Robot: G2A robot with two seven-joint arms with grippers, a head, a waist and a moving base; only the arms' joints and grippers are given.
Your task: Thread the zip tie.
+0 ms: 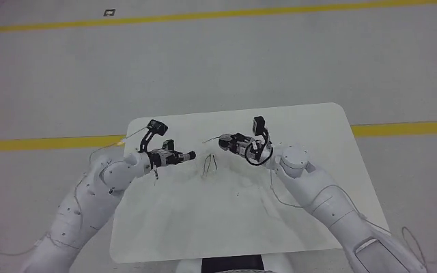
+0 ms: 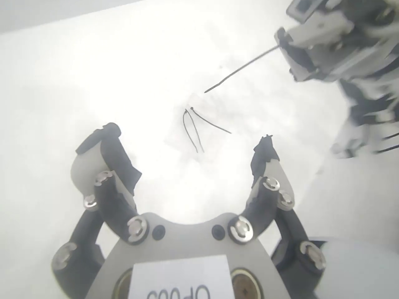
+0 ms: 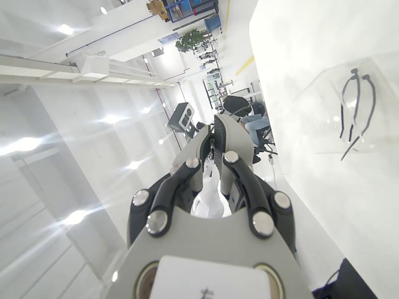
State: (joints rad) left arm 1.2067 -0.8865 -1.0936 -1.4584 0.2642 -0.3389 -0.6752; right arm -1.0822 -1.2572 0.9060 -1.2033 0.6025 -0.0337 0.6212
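Presently: right gripper (image 2: pixel 285 43) closed on one zip tie (image 2: pixel 240 69), held above the table (image 1: pixel 307 205), pointed tail free and unthreaded; left gripper (image 2: pixel 187 135) spread wide, empty, facing it; spare ties (image 2: pixel 212 121) lying beneath; threading judged barely begun.

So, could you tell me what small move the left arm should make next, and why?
Probably ease the left gripper toward the free tail of the zip tie and close on it. That gripper is open and empty, while the right gripper is shut on the zip tie, whose tail sticks out straight toward the left arm, not yet looped.
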